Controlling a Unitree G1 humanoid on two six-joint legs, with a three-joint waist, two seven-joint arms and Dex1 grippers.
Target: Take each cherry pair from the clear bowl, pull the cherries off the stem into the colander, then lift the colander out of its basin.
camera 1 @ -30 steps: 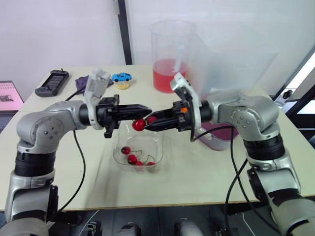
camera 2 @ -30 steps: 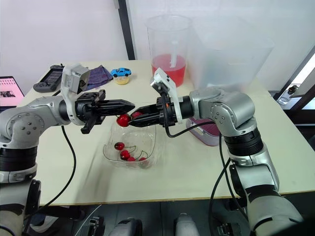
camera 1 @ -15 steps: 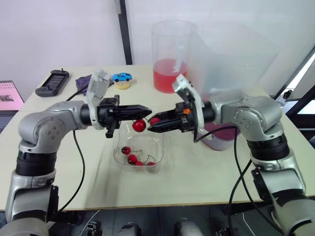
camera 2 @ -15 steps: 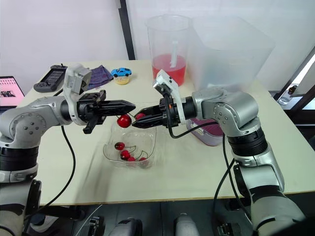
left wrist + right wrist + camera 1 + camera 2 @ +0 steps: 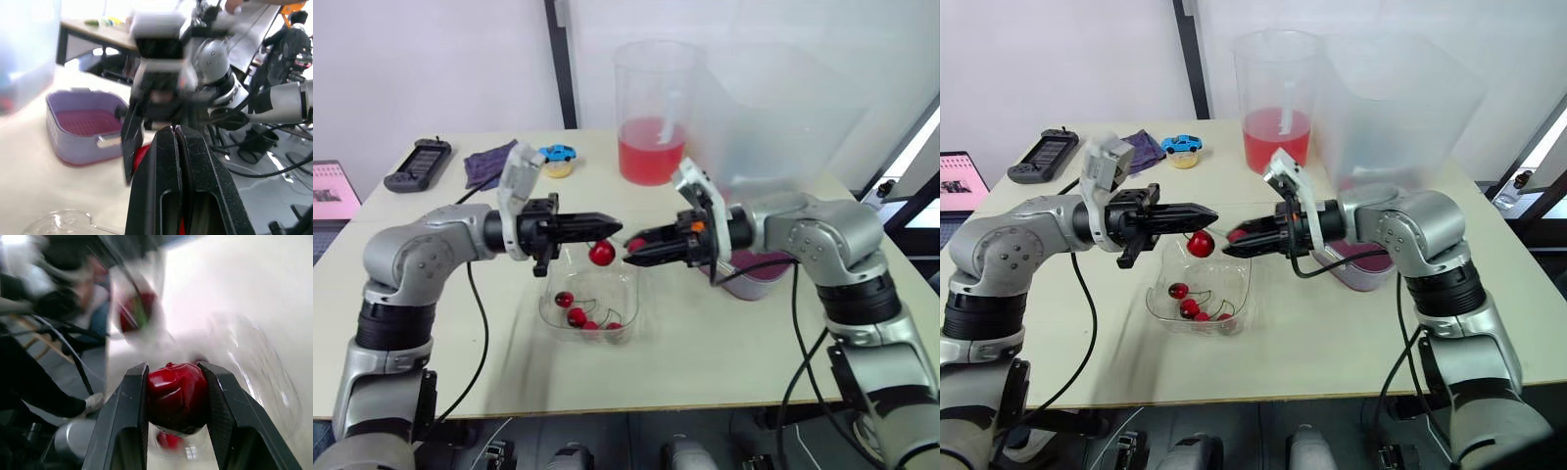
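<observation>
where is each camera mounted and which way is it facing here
Eye views: on the head, looking forward and down at the table; both arms show, left gripper and right gripper facing each other above the clear bowl.
Left wrist view: looks along its shut fingers, pinching a cherry stem, toward the right gripper and basin.
Right wrist view: looks along its fingers clamping a cherry, bowl beyond.
Shared: eye and right wrist views show that cherry.

Both tools are black. The left tool (image 5: 615, 222) has a glossy red hanging cherry (image 5: 601, 254) beneath it, and the right tool (image 5: 631, 244) clamps a dark red cherry (image 5: 176, 396). Below them, more red cherries (image 5: 576, 316) lie in the clear bowl (image 5: 625, 284). Beside the right tool, a lilac basin (image 5: 83, 149) holds a plum-coloured, slotted colander (image 5: 88, 121). The surface (image 5: 705, 343) is pale cream.
</observation>
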